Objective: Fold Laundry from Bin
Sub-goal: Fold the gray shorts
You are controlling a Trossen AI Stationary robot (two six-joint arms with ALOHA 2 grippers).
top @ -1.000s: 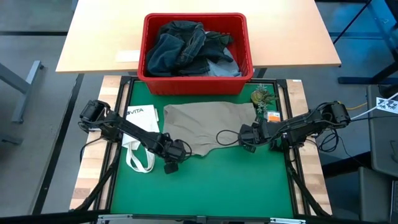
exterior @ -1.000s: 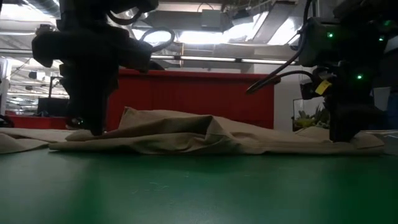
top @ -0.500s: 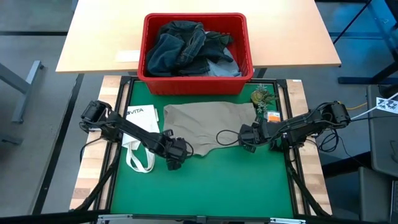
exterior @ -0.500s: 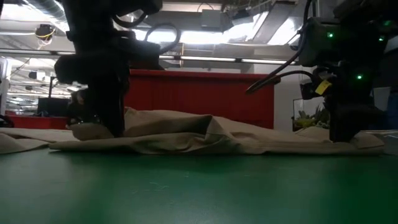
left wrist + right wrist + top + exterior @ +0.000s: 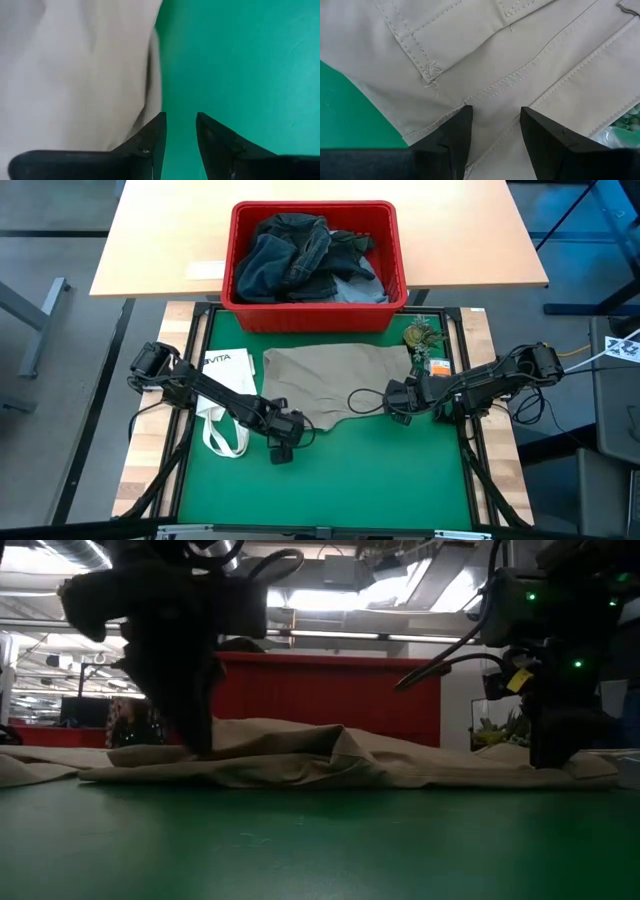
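Note:
Beige trousers (image 5: 340,385) lie spread flat on the green mat, in front of the red bin (image 5: 315,318). Dark and light blue jeans (image 5: 300,255) are heaped in the bin. My left gripper (image 5: 179,126) is open at the trousers' near left edge (image 5: 150,75). One of its fingers is over the cloth's border and the other over bare mat. My right gripper (image 5: 494,117) is open and points steeply down on the trousers' right part (image 5: 398,406), beside a pocket corner (image 5: 431,70). My left gripper stands low at the trousers' near left edge; whether its finger (image 5: 154,134) touches the cloth I cannot tell. My right gripper comes from above, slanting, and its fingertips (image 5: 462,120) stand on the trousers to either side of a stitched seam (image 5: 495,92). The cloth between them lies flat on the mat, not gathered.
A white tote bag (image 5: 225,385) lies left of the trousers, its strap loop (image 5: 226,442) toward the near edge. A small green plant (image 5: 421,335) and an orange-labelled packet (image 5: 438,366) sit at the mat's far right. Bare green mat (image 5: 330,480) stretches along the near side.
My left gripper has gone a little toward the table's right along the trousers' near edge and has tipped and rolled its wrist. The trousers lie as before.

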